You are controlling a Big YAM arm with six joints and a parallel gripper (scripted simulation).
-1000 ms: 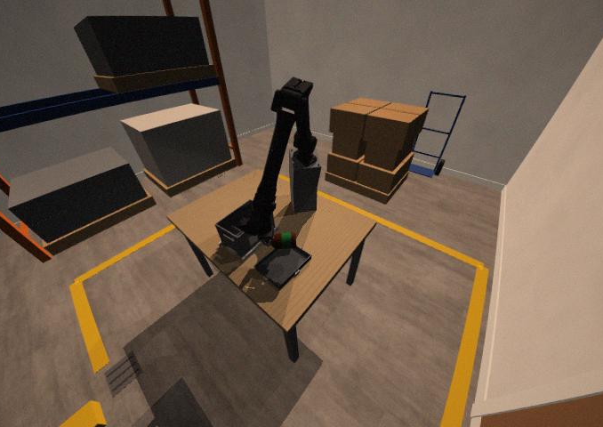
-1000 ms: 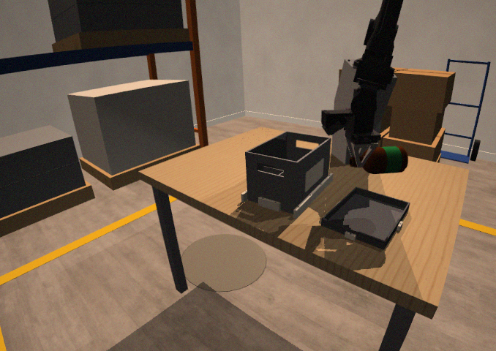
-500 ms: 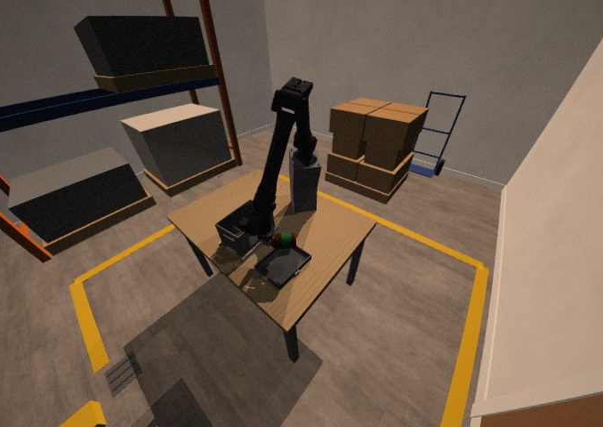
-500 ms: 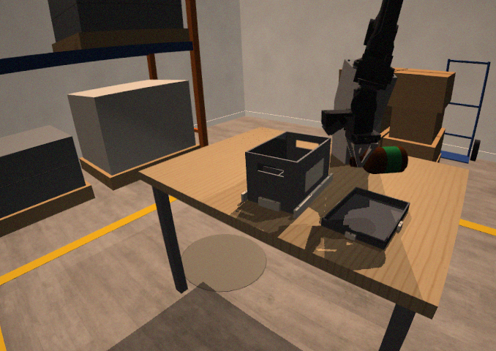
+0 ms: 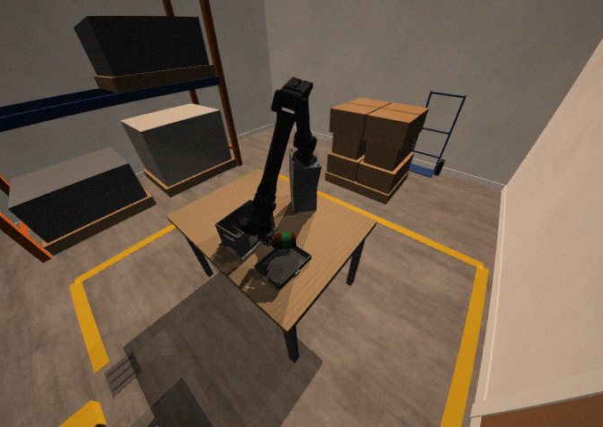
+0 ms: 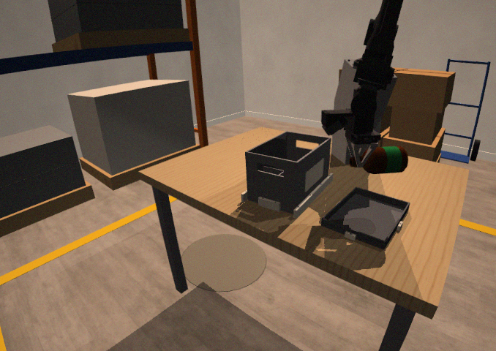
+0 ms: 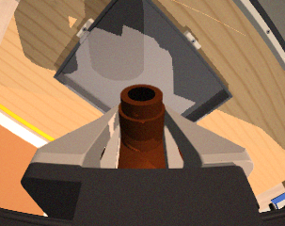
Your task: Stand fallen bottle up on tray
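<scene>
A black arm (image 5: 274, 150) reached down over a wooden table (image 6: 423, 256), its gripper (image 6: 359, 153) clamped on the neck of a brown bottle (image 6: 383, 159) with a green band. The bottle hung in the air, close to horizontal, above the far edge of a dark tray (image 6: 402, 203) and clear of it. Its body pointed away from the crate (image 6: 286, 173), which stood just beside the tray on the table's near half.

From the wrist camera, the bottle's open mouth (image 7: 142, 96) faced outward between the two pale fingers, which pressed on either side of the neck. Behind it lay the tray (image 7: 76, 66), seen as a tilted square with a grey floor patched by shadow.

The overhead view showed the bottle (image 5: 284, 239) at the tray's (image 5: 302, 257) back edge, next to the crate (image 5: 227, 237), with the arm's grey pedestal (image 5: 306, 189) standing at the table's (image 5: 333, 226) far side. A yellow line (image 5: 469, 322) marked the floor around the table. Stacked cardboard boxes (image 5: 375, 131) and a blue hand truck (image 5: 451, 108) stood by the back wall, and an orange and blue rack (image 5: 227, 105) with large boxes filled the left side.
</scene>
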